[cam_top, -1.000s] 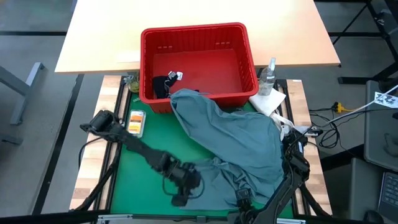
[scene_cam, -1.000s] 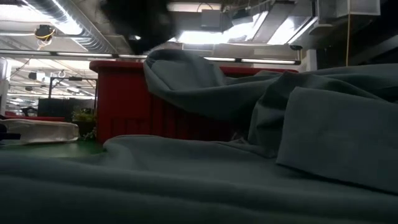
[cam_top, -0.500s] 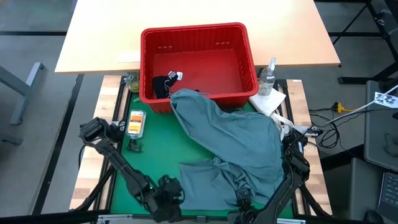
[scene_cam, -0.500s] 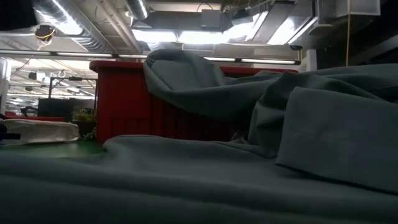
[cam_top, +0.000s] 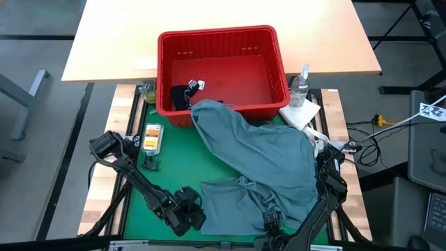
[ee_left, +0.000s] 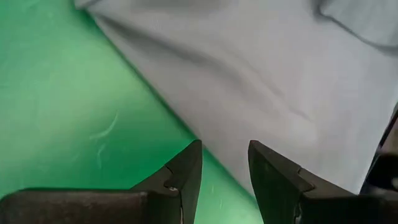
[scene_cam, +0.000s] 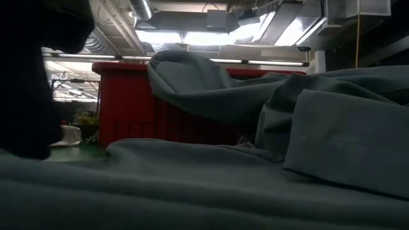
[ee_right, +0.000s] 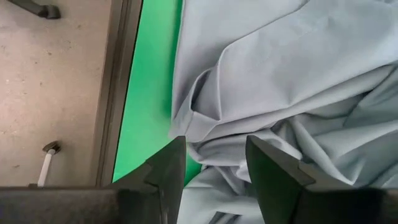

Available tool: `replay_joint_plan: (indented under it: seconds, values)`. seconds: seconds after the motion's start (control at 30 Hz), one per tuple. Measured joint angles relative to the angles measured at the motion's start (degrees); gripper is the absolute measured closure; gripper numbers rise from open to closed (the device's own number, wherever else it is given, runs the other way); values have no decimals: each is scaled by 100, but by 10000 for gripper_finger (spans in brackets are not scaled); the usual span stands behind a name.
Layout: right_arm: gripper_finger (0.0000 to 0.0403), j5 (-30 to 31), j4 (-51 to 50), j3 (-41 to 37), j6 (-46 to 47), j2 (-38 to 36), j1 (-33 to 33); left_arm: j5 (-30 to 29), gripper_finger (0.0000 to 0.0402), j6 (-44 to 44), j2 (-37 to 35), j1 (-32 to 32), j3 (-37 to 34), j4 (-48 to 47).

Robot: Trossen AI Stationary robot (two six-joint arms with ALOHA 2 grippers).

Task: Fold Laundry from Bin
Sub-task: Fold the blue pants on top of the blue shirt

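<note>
We are in an industrial lab or workshop. Exposed ceiling ducts [scene_cam: 115,19], strip lights [scene_cam: 192,37] and a concrete floor [cam_top: 42,153] around the workbench [cam_top: 223,35] tell us so.

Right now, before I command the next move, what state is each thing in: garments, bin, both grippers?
Grey-blue garment: crumpled, draped from the bin's front rim onto the green mat.
Dark garment: bunched inside the bin.
Red bin: upright, nearly empty.
Left gripper: open, empty, at the garment's edge.
Right gripper: open, empty, over the garment's folds.
Spray bottle: upright beside the bin.
</note>
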Motion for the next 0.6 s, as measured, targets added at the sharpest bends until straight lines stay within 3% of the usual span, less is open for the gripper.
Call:
replay_joint_plan:
  seconds: [0.17,0.33,0.6]
  values:
    - [235,29,11,0,0,0,2,105,276,0,0,192,-12,17]
    - [235,29,13,0,1,0,11,583,276,26,0,328,-12,-48]
    - [235,122,17,0,2,0,11,624,276,-109,0,267,-12,-74]
